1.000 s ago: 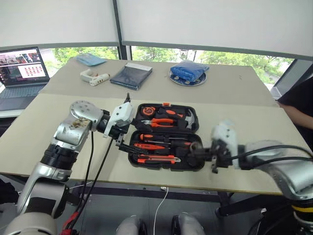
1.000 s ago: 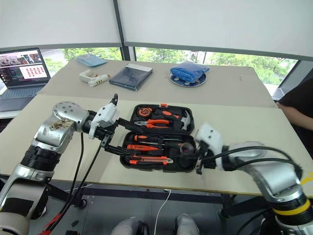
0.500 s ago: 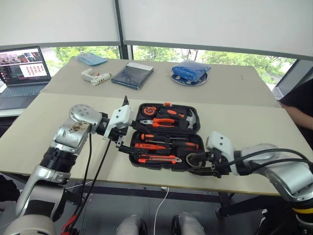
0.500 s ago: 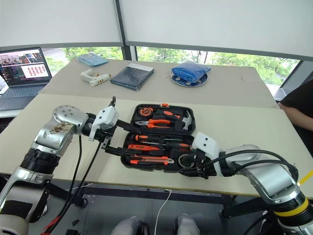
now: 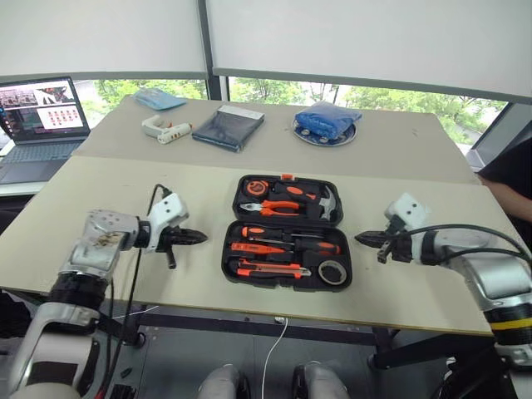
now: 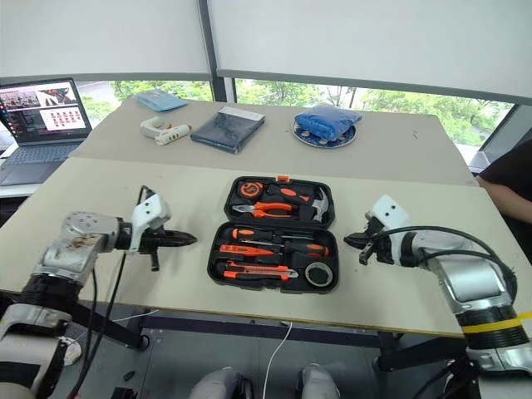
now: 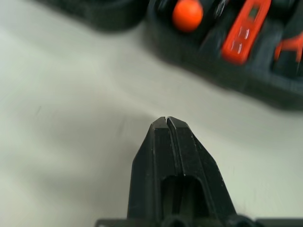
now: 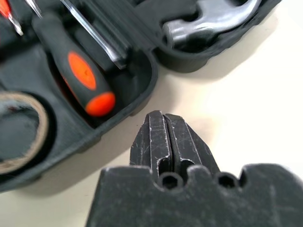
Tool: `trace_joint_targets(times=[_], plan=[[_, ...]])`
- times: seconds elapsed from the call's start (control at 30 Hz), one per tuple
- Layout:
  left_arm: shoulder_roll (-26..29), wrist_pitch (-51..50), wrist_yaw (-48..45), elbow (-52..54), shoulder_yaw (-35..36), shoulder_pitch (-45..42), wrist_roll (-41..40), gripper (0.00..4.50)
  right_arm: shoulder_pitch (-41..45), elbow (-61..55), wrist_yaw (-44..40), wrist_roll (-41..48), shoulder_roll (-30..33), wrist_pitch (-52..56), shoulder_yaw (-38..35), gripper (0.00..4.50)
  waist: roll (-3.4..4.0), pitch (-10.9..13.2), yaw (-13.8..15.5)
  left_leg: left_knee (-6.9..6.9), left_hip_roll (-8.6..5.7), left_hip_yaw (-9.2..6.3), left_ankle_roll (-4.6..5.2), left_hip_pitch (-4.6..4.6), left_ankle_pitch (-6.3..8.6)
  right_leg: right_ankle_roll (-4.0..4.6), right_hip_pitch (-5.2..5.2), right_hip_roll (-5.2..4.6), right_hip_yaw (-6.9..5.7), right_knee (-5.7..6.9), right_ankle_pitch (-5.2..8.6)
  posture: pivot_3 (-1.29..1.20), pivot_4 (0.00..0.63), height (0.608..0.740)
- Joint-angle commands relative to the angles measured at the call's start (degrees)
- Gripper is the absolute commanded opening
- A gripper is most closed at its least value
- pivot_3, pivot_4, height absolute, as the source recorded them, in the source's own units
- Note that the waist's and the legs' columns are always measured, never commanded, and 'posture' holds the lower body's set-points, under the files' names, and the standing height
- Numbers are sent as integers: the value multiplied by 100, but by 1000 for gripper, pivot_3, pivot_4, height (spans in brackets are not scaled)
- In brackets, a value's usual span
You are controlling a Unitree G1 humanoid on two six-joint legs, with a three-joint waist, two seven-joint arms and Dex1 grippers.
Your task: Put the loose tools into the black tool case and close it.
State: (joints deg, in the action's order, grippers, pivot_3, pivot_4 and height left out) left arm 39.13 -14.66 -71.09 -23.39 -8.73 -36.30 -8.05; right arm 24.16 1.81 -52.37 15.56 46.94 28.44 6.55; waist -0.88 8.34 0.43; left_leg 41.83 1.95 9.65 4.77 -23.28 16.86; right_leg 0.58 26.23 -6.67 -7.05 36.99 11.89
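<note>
The black tool case (image 5: 226, 262) lies open in the middle of the near table. Its near half holds the orange-black screwdrivers (image 5: 287, 235), the utility knife (image 5: 270, 268) and the light tape roll (image 5: 332, 272) at the right corner. The far half holds pliers, a hammer (image 8: 208, 19) and a tape measure. My left gripper (image 5: 199, 238) is shut and empty, hovering just left of the case with its tips pointing at it. My right gripper (image 5: 362, 238) is shut and empty on the case's right side, near a screwdriver handle (image 8: 83, 78).
On the far table lie a white glue gun (image 5: 162, 129), a dark blue pouch (image 5: 226, 129) and a blue bag on a plate (image 5: 326, 123). A laptop (image 5: 37, 125) stands at the far left. A person (image 5: 511, 179) sits at the right edge.
Both grippers have drawn back outward from the case. The left was open over the case's left edge and is shut now. The right left the tape roll in the case and shut.
</note>
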Motion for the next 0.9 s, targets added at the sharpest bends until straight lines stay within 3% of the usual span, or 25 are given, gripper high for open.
trace_joint_targets(times=[0.03, 0.43, 0.7, 0.87, 0.9], plan=[[-129, 143, 3, 189, -123, -160, 89, 7, 86, 181, -383, -276, -186, -1294, 107, 0, -2, 1, -33, 0, 0, 0, 0, 0, 0, 0, 0, 3, 0, 0, 0, 0, 150, 718], [300, -111, -950, 1407, -281, 385, -146, 7, -861, -1317, -1258, 453, -108, -914, -268, 0, 4, 7, -114, -7, 6, -1, -10, 3, -4, 11, 4, 5, -1, 3, 1, 0, 150, 718], [581, -156, -937, 1841, -157, 994, -139, 7, -1585, -1533, -729, 119, -89, -857, -596, 0, 5, 8, -103, -6, 5, -5, -9, 6, -3, 5, 3, -15, 2, 3, 5, 0, 150, 718], [744, -226, -539, 1126, 107, 957, 100, 7, -1780, -1417, -266, 145, 82, -245, -1063, 0, 6, 8, -87, -6, 5, -7, -9, 8, -3, 4, 1, -39, 0, 4, 5, 0, 150, 718], [770, -285, -454, 907, 184, 877, 104, 526, -1800, -1448, -274, 250, 135, -61, -1172, 587, 6, 8, -72, -6, 5, -7, -9, 8, -3, 4, 1, -40, -1, 5, 5, 0, 150, 718]])
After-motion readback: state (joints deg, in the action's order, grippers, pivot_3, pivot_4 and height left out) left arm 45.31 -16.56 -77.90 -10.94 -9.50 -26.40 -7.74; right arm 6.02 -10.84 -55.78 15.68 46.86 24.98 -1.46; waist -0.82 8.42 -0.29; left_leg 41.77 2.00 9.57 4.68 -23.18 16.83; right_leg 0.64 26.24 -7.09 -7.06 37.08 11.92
